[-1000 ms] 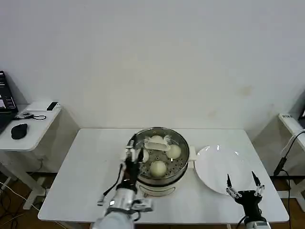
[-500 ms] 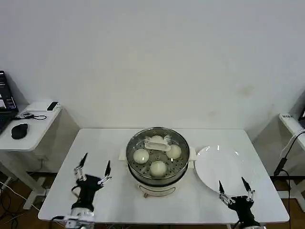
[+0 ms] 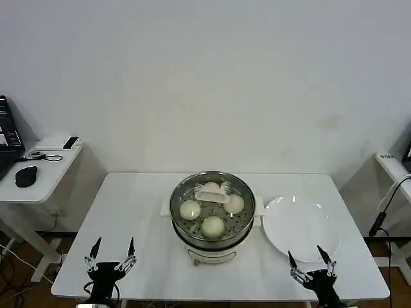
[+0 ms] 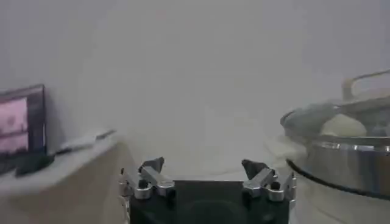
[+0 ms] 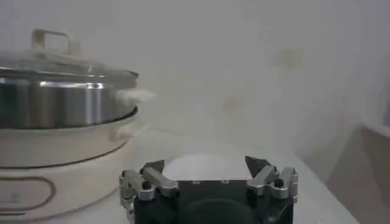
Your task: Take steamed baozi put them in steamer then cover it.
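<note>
Left gripper (image 3: 110, 260): fingers spread wide, holding nothing; high at the table's near edge, off the steamer's left front.

Right gripper (image 3: 311, 269): fingers likewise splayed and empty; at the near edge off the steamer's right front, just before the white plate (image 3: 302, 226).

Steamer (image 3: 212, 215): mid-table, between and beyond both grippers, each well apart from it.

Steamed baozi (image 3: 212, 225): four, on the perforated tray inside the steamer.

Cover (image 3: 212, 196): seated on the steamer's rim, handle running left-right.

Assessment: task looks complete; neither arm is clearly nearer.
</note>
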